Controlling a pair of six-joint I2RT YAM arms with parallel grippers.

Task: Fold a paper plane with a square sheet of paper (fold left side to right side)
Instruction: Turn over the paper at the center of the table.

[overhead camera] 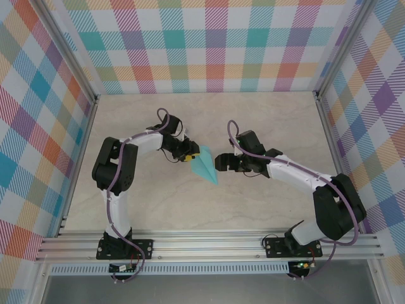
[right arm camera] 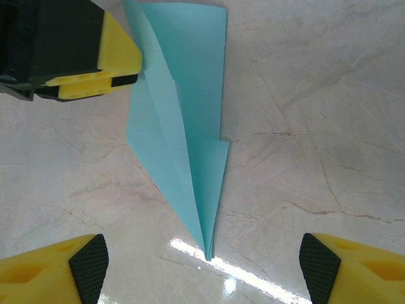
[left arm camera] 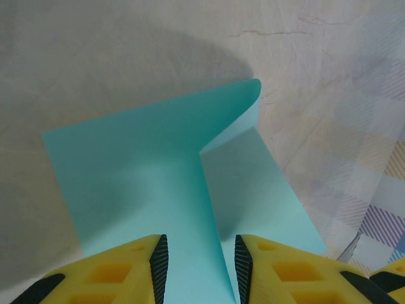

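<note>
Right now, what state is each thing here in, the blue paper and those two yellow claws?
paper plane: folded into a narrow pointed dart, lying on the table, one flap raised.
left gripper: fingers a little apart, straddling the wide end of the paper plane.
right gripper: wide open, holding nothing, fingers raised above the table beside the paper plane.
</note>
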